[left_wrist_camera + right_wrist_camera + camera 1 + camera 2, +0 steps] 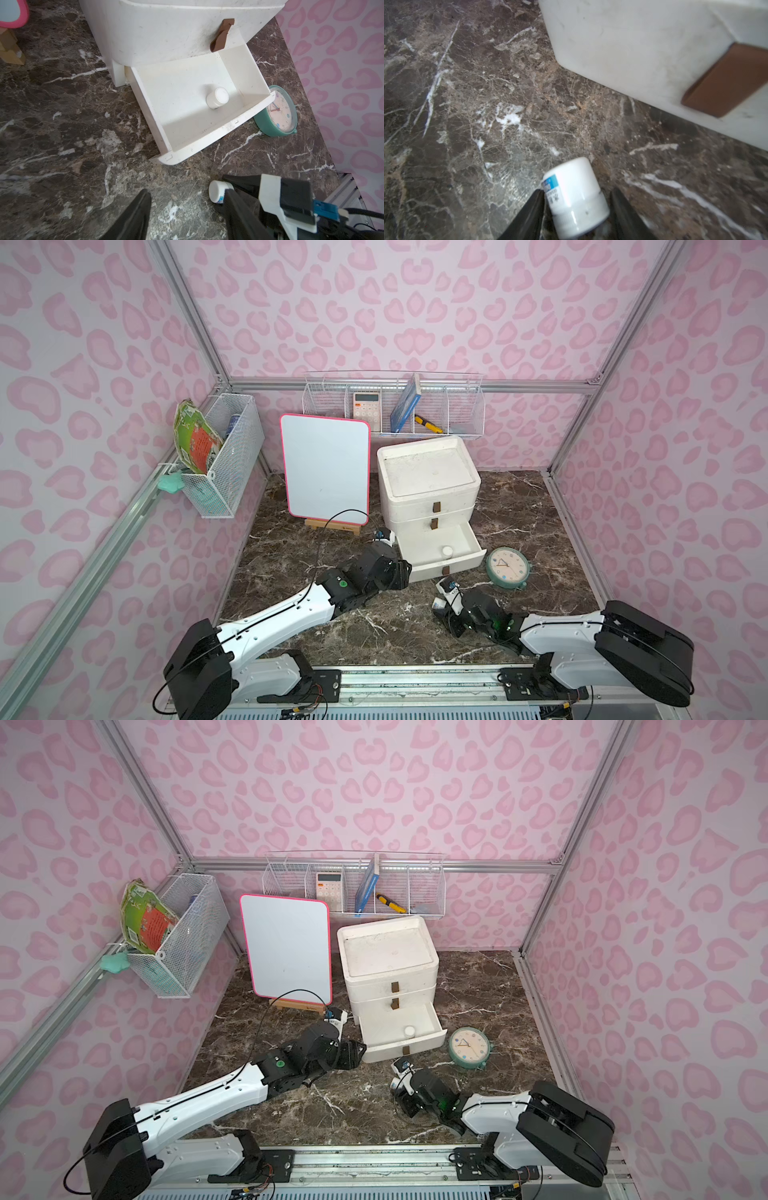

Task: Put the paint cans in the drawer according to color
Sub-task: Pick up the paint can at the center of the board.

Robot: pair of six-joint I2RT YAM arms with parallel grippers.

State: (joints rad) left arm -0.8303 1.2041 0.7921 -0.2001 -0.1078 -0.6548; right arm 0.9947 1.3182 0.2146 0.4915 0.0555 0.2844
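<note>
Jaws of our right gripper stand apart astride a white paint can on the table, placed, we judge, to pinch it for the open drawer, where its white twin sits. Our left gripper hovers spread, empty.

Probably a lab test booth: aluminium frame, patterned walls.

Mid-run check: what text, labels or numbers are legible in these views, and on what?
Nothing reads well enough to quote.
White paint can at the right gripper: blue label, dark print, blurred.
Clock: dial numerals, blurred.
Calculator: keys too small.
Blue box beside it: print too small.
Green-and-orange packet: print too small.
</note>
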